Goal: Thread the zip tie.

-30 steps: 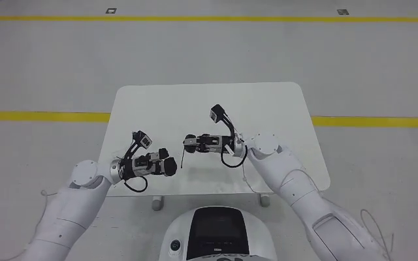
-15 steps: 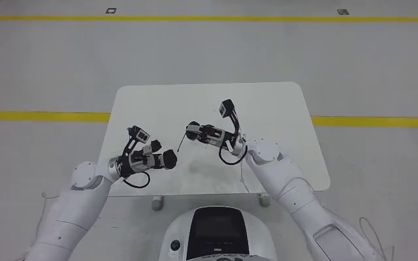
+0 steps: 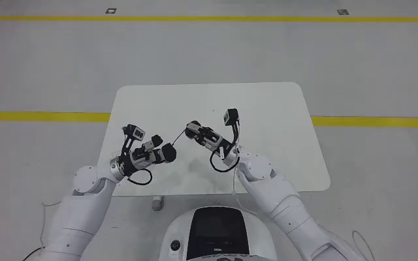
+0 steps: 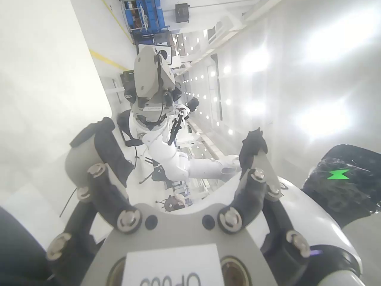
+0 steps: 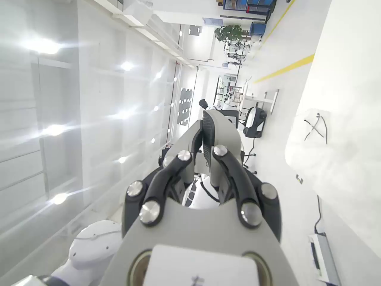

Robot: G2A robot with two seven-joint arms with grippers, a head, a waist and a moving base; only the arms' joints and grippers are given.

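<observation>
Black zip tie is pinched in my closed right hand above the worktop. Its long axis slants near-left toward my left hand, spread wide, just beside the tip.

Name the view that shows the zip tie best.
The top view: the zip tie is a thin dark line slanting from the right gripper toward the left gripper. Both wrist views: too thin to tell.

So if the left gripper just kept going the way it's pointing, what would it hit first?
Probably the zip tie: its free end hangs just ahead of the open left gripper, with the right gripper that holds it behind. Heights are hard to judge from above, so it might slip past.
</observation>
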